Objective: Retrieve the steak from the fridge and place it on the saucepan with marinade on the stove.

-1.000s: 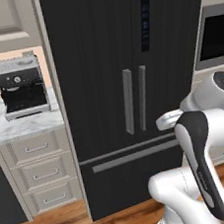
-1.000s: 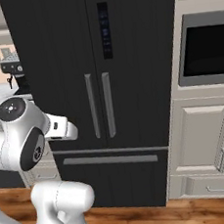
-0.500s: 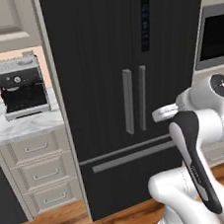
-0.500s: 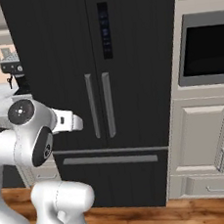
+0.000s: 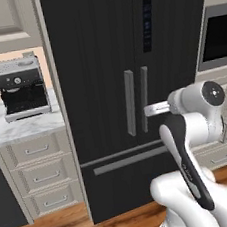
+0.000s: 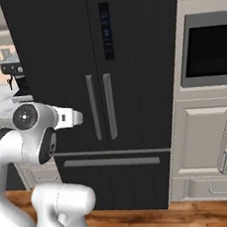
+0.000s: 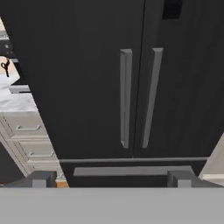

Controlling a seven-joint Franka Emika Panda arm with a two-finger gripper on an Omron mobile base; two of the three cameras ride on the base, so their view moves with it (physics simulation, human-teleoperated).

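Arm folded, elbow high, forearm reaching level and forward. Gripper (image 7: 112, 178) pointing straight ahead, fingertips (image 7: 41, 178) spread wide apart at bottom of hand view, nothing held between them.

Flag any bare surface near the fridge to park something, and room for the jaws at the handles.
Bare marble counter in front of and beside the espresso machine, left of the fridge. The two door handles stand close, with a narrow gap between; the outer sides are open door face.

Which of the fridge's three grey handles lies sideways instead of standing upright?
The drawer handle, a flat bar across the bottom drawer of the fridge. The left door handle and right door handle stand vertical above it.
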